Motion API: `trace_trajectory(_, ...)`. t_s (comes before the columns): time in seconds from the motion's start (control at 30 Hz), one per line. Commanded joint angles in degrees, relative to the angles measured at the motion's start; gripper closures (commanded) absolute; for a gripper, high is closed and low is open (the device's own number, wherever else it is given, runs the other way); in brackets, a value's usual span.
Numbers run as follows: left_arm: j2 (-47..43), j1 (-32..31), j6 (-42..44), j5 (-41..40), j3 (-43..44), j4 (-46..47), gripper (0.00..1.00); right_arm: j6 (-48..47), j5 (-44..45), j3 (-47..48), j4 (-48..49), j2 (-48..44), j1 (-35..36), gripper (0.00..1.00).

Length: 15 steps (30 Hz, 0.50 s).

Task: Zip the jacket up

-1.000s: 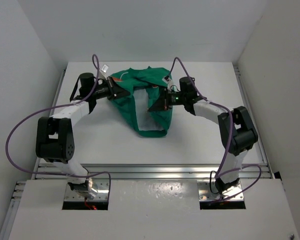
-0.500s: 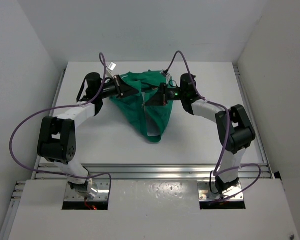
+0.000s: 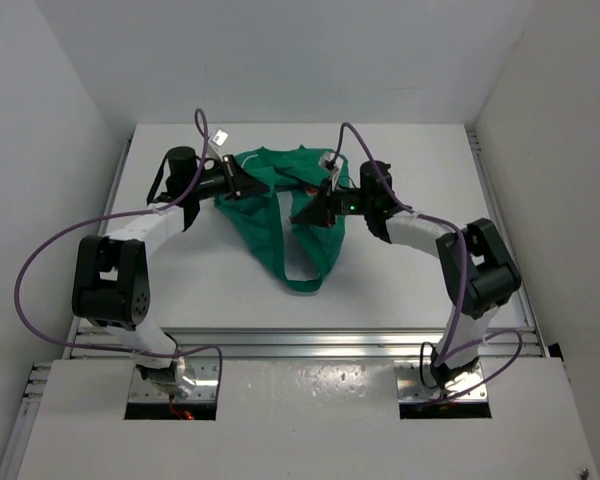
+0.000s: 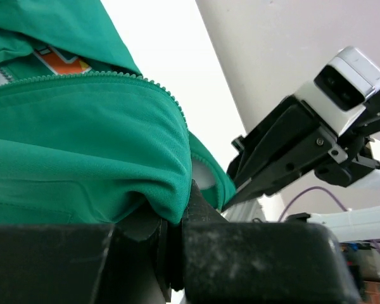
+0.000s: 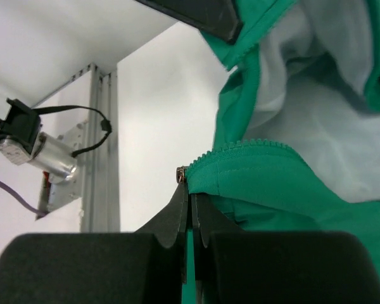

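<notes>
Jacket: one green jacket [image 3: 268,228], unzipped, is strung between the two grippers. It sits over the far half of the tabletop [image 3: 180,285], about midway between the left and right edges. Its lowest fold sags toward the table's middle.
Left gripper: the left gripper [image 3: 242,185] has its jaws pinched tight on a fold of the jacket's front panel, just left of the middle of the table's far half. An orange-and-white logo [image 4: 58,57] shows just above the fold in the left wrist view.
Right gripper: the right gripper [image 3: 311,212] has its jaws clamped together on the other front edge, right at the end of its tooth row.
Zipper: zipper teeth [image 5: 240,147] run along the held edge, with the white lining [image 5: 316,126] beyond. I cannot make out a slider or pull.
Step, as I judge it: spreading the front open so the two edges can be lined up. No zipping has begun.
Risk, slip: each hold is a thin pinch of cloth, so pulling the arms apart could tug the fabric free and drop that side.
Risk, twist: the hanging panels may fold over, hiding the teeth and leaving the bottom ends misaligned.
Risk, collision: the grippers are near each other, so bringing the edges together could knock their fingers.
Count: one jacket, two arms, two grippers, and one tooth row visible in each wrist view.
</notes>
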Motion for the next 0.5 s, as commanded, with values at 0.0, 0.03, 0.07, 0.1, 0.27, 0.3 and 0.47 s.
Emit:
trace_trajectory(0.0,-4.0,-0.9,5.6,-1.4,2.7,-2.8,1.0,4.0,-1.0,0.9,7.1,-0.2,1.2,1.0)
trace_trajectory(0.03,-4.0,-0.9,5.6,-1.4,2.7,-3.6,1.0,3.2,-0.5,2.1,3.7,-1.9,0.2,1.0)
trace_trajectory(0.07,-4.0,-0.9,6.4,-1.4,2.7,-4.3,1.0,-1.9,-0.1,2.5,-3.1,-2.3,-2.0,1.0)
trace_trajectory(0.1,-4.0,-0.9,6.4,-1.9,2.7,-4.3,1.0,-2.8,2.1,1.5,-4.7,-2.9,-3.3,1.0)
trace_trajectory(0.27,-4.0,-0.9,5.9,-1.9,1.5,-3.1,1.0,8.0,1.7,9.7,5.2,5.7,-4.3,1.0)
trace_trajectory(0.3,-3.4,-0.3,5.9,-1.9,1.5,-3.1,1.0,9.8,0.5,12.9,6.7,5.9,-3.7,1.0)
trace_trajectory(0.47,-3.4,-0.3,3.9,0.0,2.2,0.1,1.0,10.8,-4.0,6.5,11.8,0.7,-3.4,1.0)
